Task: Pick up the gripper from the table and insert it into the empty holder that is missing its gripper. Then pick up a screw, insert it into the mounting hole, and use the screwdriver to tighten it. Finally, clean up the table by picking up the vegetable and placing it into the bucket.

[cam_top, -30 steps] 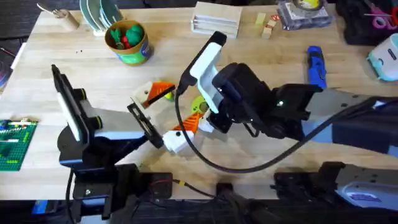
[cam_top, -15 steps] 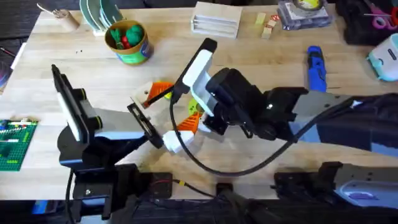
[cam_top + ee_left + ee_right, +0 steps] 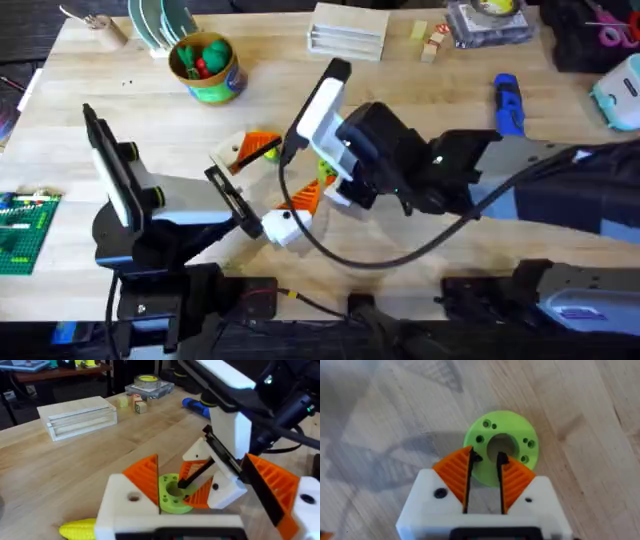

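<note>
Right gripper (image 3: 484,472) holds the lime-green disc (image 3: 502,446) at mid-table, fingers slightly parted at its centre hole. Left gripper (image 3: 283,222) rests low just beside it, fingers apart and empty. Screwdriver (image 3: 509,104) lies well apart toward the far right; bucket (image 3: 205,67) stands far left, open wood between.

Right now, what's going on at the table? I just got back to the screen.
The right gripper holds the lime-green disc low over mid-table, its orange pads gripping it at the rim of the disc's centre hole. The left gripper sits close beside it, open and empty. The screwdriver lies untouched to the right. The bucket stands at the back left.
</note>
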Robot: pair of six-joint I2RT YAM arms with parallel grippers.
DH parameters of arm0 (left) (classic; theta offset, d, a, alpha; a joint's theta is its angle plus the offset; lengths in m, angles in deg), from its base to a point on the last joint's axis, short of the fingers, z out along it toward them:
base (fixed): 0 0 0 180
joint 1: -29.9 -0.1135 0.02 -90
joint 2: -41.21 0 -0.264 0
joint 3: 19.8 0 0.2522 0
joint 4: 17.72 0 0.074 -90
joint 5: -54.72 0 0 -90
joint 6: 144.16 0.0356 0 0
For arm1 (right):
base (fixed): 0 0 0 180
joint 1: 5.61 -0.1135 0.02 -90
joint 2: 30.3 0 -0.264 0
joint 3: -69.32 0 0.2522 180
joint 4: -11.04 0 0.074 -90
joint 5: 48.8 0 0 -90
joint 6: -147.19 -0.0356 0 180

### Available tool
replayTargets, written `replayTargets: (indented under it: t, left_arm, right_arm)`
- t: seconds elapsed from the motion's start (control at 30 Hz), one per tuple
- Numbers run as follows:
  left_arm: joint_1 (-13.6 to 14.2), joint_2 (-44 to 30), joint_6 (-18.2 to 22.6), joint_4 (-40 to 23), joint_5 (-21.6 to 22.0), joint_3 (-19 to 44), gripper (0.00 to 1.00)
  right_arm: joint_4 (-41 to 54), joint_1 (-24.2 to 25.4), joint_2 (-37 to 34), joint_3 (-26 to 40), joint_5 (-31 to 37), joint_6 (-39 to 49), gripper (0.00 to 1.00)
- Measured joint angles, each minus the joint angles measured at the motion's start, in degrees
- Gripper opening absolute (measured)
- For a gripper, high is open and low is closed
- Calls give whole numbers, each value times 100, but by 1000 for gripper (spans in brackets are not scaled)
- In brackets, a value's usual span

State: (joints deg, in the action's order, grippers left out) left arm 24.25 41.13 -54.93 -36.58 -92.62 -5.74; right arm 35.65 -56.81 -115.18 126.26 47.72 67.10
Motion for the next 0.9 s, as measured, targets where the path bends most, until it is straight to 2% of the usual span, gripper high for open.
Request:
replayTargets:
  t: [0.23,0.6,0.9]
  left_arm:
    - [0,1,0,0,0,0,993]
    - [0,1,0,0,0,0,993]
    - [0,1,0,0,0,0,993]
  right_arm:
    - [-15,394,0,0,14,-81,433]
    - [121,397,361,7,72,-238,446]
    - [176,397,427,24,-228,-463,437]
